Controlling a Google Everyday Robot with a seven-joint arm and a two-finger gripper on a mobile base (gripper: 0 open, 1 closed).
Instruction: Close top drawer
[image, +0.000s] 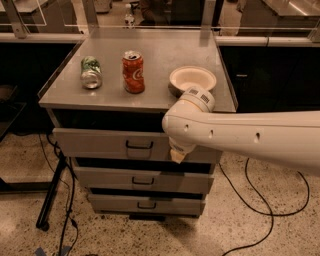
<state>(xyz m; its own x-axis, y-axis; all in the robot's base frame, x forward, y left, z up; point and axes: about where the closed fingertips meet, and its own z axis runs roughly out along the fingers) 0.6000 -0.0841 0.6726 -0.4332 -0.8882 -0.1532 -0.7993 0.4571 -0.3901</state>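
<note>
The top drawer (100, 143) is a wide grey metal drawer with a small dark bar handle (139, 145) at its centre. It stands slightly pulled out under the cabinet top, with a dark gap above its front. My white arm reaches in from the right across the cabinet's right side. My gripper (176, 155) sits at the arm's end, low against the right part of the top drawer's front, to the right of the handle. Most of it is hidden behind the arm.
On the grey cabinet top (165, 50) lie a green can (91, 72) on its side, an upright red can (133, 71) and a white bowl (192, 79). Two alike drawers (142, 180) sit below. Cables (260, 200) and a black stand leg (50, 197) are on the floor.
</note>
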